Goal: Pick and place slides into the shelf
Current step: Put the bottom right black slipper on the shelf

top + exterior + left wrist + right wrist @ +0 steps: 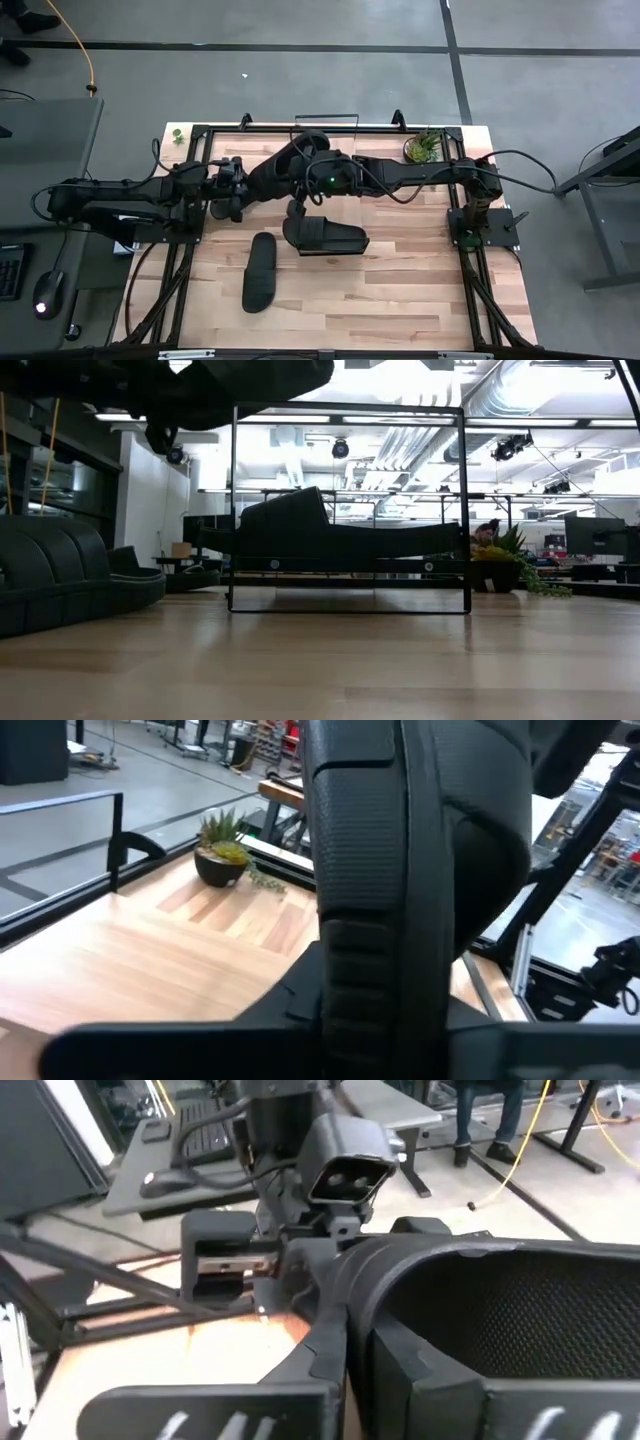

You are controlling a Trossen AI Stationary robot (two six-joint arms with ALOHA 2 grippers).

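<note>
Both arms meet over the middle of the table's far half. The right gripper (305, 165) is clamped shut on a slide (470, 1330) raised in the air. The left gripper (243, 190) sits against that slide's other end; it is closing on it. One slide lies on the table (400, 290) nearer the front; another sits on the wire shelf.

Two matte black ribbed-strap slides at frame centre, one (261, 272) flat on the bench lower left, one (325, 237) raised beside it, wire-framed shelf (326, 122) at top centre
</note>
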